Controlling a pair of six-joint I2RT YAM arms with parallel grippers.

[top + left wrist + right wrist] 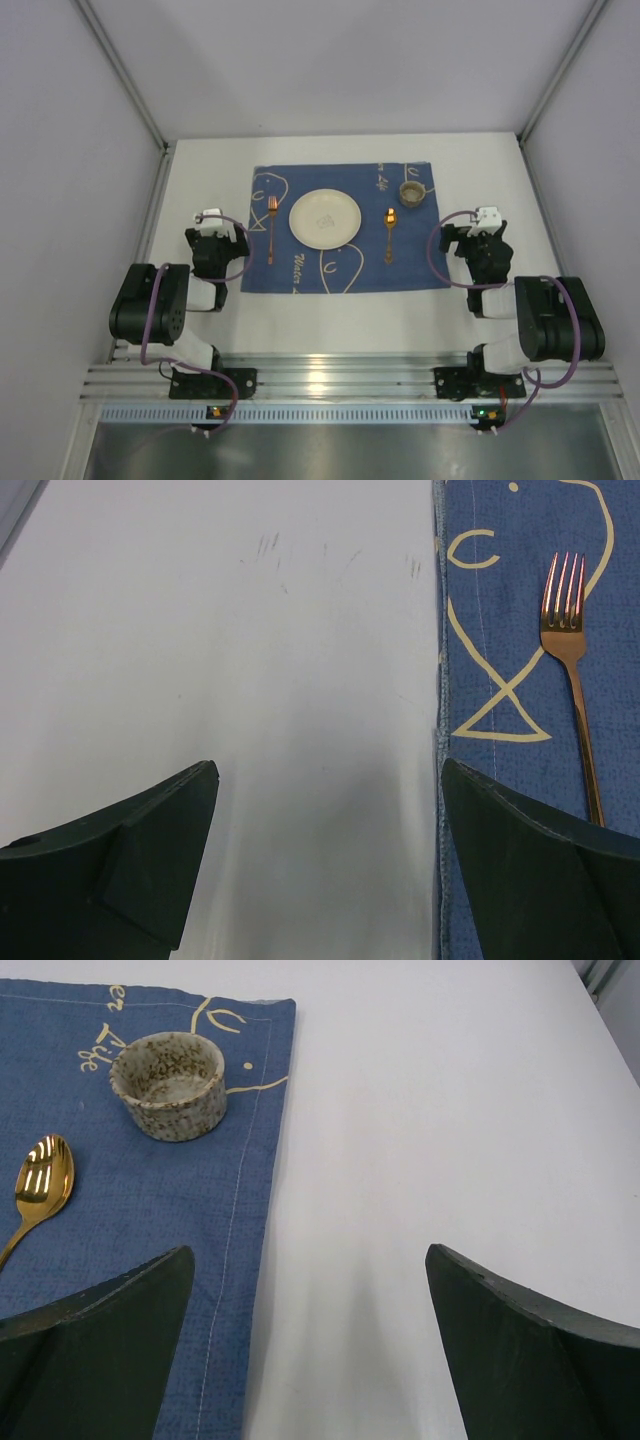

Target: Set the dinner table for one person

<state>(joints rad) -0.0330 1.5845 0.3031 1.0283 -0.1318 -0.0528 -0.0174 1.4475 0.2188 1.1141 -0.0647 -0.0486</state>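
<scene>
The white dinner table (200, 190) carries a blue fish-patterned mat (345, 268). On the mat lie a white plate (325, 218) in the middle, a copper fork (271, 228) to its left, a gold spoon (390, 233) to its right and a speckled cup (411, 192) at the far right. My left gripper (212, 222) is open and empty just left of the mat; the fork (573, 660) shows in its view. My right gripper (487, 222) is open and empty just right of the mat; its view shows the cup (168, 1084) and spoon (38, 1188).
Silver rails (148, 220) edge the table on the left and right, with grey walls beyond. Bare white tabletop (250, 680) lies under both grippers and beyond the mat.
</scene>
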